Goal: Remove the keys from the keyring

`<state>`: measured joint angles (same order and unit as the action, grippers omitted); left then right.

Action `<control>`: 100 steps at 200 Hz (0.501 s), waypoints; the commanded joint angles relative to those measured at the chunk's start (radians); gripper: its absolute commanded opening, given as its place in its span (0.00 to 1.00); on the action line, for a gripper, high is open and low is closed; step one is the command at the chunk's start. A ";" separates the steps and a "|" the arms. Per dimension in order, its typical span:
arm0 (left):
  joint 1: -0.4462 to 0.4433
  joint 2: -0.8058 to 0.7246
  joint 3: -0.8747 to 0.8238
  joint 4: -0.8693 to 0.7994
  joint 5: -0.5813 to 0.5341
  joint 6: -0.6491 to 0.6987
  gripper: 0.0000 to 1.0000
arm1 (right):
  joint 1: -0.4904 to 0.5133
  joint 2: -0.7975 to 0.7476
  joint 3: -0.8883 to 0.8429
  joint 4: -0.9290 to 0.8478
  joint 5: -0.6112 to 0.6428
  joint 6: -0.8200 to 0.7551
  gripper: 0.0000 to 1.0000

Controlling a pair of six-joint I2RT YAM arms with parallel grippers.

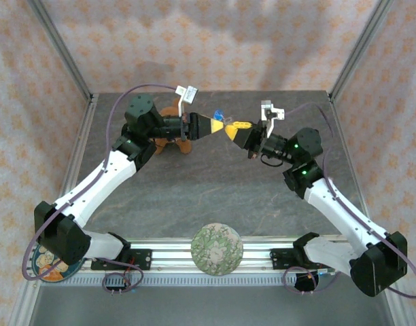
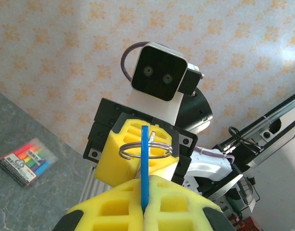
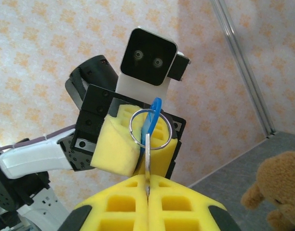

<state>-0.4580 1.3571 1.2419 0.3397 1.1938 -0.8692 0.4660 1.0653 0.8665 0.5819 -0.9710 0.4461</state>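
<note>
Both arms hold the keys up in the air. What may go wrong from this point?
1. The left gripper pinches the blue key by its flat faces; a pull may slip it free, leaving everything hanging from the right gripper.
2. The right gripper clamps the silvery key on the same keyring, so pulling straight apart may only strain it.

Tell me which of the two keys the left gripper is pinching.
The blue key, clamped by its flat faces in the left gripper; the silvery key sits in the right gripper.

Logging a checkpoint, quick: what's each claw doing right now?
Left claw: closed on the blue key.
Right claw: closed on the silvery key.
</note>
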 commanded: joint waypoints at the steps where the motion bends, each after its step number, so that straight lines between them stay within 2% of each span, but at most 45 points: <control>1: 0.016 -0.044 -0.004 -0.023 -0.042 0.053 0.00 | 0.002 -0.040 0.071 -0.190 0.025 -0.098 0.00; 30: 0.015 -0.080 -0.013 -0.234 -0.105 0.245 0.00 | 0.002 -0.042 0.192 -0.559 0.112 -0.259 0.00; 60: 0.008 -0.106 -0.039 -0.390 -0.172 0.399 0.00 | 0.002 -0.012 0.296 -0.803 0.151 -0.351 0.00; 80: 0.000 -0.134 -0.078 -0.421 -0.231 0.463 0.09 | 0.002 0.017 0.349 -0.905 0.175 -0.387 0.00; 91: -0.001 -0.153 -0.098 -0.433 -0.269 0.489 0.21 | 0.003 0.037 0.376 -0.955 0.197 -0.400 0.00; 100: -0.002 -0.172 -0.118 -0.438 -0.305 0.514 0.25 | 0.004 0.055 0.398 -0.991 0.209 -0.413 0.00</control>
<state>-0.4690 1.2419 1.1660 -0.0193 1.0157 -0.4877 0.4793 1.0924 1.1942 -0.2272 -0.8433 0.1127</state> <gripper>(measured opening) 0.192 0.046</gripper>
